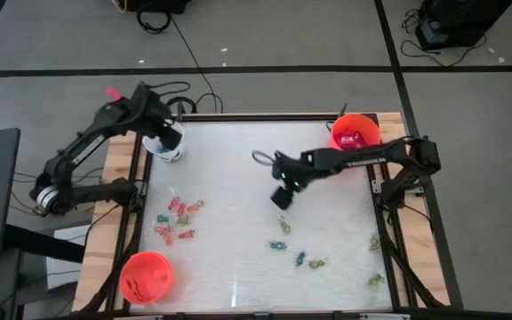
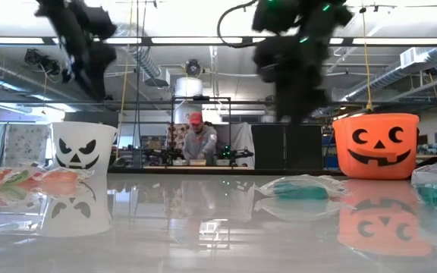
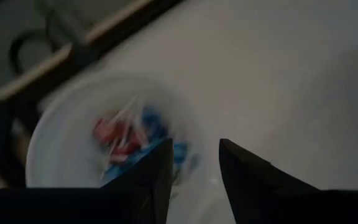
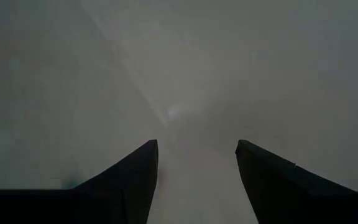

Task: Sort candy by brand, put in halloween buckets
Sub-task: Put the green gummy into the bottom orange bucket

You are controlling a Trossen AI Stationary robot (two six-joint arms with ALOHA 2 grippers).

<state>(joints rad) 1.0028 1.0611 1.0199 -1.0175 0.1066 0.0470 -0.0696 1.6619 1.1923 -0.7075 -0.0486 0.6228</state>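
High view: left gripper above white bucket at 10 o'clock; right gripper mid-table, green candy at 5 o'clock, red-orange pieces at 8.

Left wrist view: fingers parted, empty, over lollipops.

Right wrist view: fingers spread wide, empty.

Judged light, crinkly, slippery; best pinched across the wrapper's middle.

Bare table centre lies open between candy clusters.
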